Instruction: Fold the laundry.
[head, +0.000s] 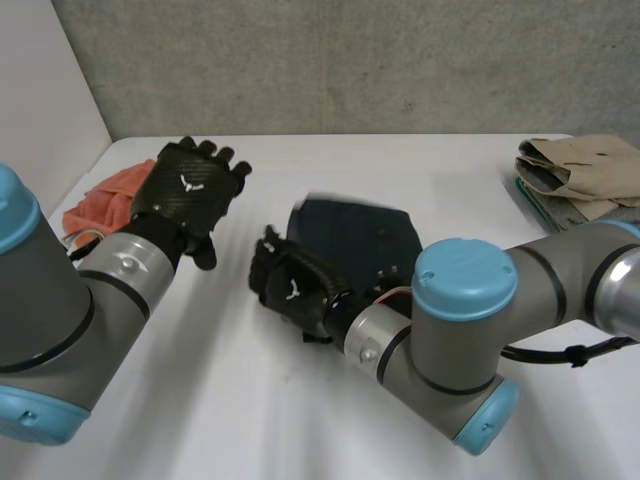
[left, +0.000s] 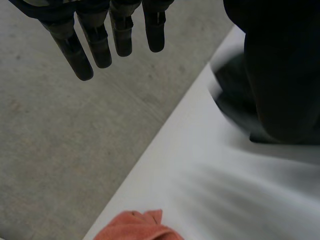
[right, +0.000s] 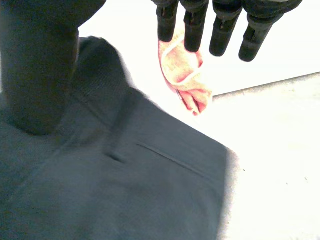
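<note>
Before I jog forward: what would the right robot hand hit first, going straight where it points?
Likely the orange cloth, in line beyond the fingertips of the right robot hand; depth unclear.

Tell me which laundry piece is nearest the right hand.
The dark blue garment lies under the right hand; the orange cloth lies apart from it, and the tan pile is farther off.

A dark navy garment (a pocket seam showed on it) was in motion in the middle of the white table. A crumpled orange cloth sat near the left edge, and a folded beige pile rested far right.
</note>
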